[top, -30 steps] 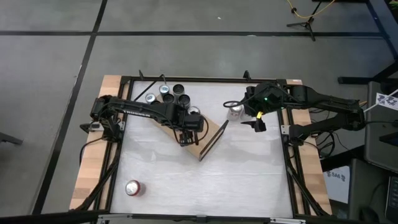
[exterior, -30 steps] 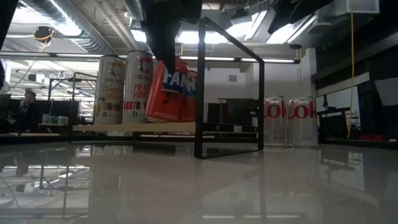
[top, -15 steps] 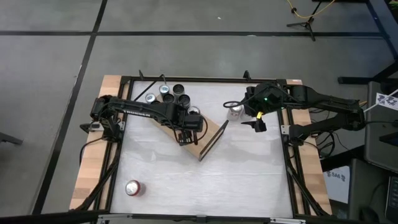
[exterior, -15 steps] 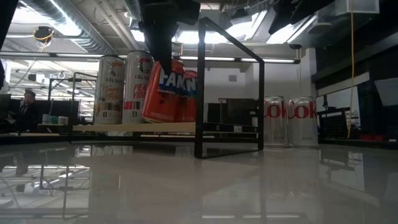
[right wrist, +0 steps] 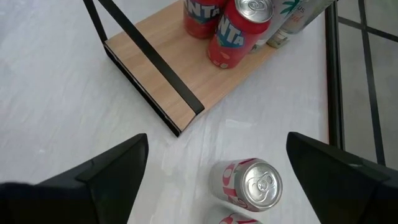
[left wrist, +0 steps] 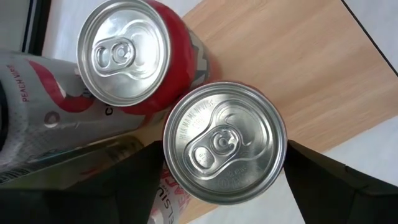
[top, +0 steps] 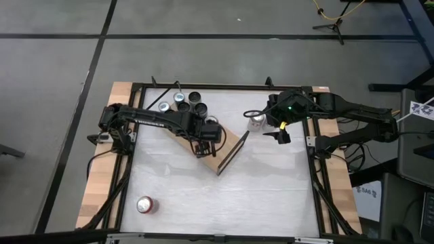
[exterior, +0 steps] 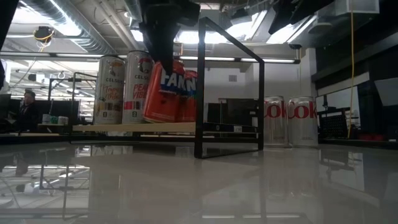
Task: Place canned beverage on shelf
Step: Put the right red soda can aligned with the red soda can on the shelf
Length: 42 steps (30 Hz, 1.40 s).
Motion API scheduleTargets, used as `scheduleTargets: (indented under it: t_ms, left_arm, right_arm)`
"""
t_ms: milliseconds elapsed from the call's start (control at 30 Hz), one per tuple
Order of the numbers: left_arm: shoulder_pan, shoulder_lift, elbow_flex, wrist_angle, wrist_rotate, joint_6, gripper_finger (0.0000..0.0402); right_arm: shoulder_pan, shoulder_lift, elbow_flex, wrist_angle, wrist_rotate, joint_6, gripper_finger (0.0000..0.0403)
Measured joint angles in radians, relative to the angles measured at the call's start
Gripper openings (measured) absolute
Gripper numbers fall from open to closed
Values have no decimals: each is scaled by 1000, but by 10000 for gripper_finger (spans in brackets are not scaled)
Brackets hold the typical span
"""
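Left gripper [top: 203,145] clamps tilted Fanta can [exterior: 166,93] on shelf [top: 227,150] (second Fanta beside). Right gripper [top: 278,135] spread wide, empty, near bench's back-right corner.

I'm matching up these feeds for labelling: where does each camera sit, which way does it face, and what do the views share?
High view: above the table, facing straight down; both arms show, with the shelf between them.
Low view: at tabletop height, facing level across; the left gripper comes from above onto a tilted orange can.
Left wrist view: looks down past its own fingers onto that can's top.
Right wrist view: looks down past the open right gripper at a pink can.
All four show the shelf.
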Motion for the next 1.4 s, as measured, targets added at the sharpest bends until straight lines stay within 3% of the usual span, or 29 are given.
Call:
scheduleTargets:
  t_ms: [1400]
  left_arm:
    - [22, 0, 0, -3, 8, -10, 303]
  right_arm:
    - [0, 0, 0, 0, 0, 0, 379]
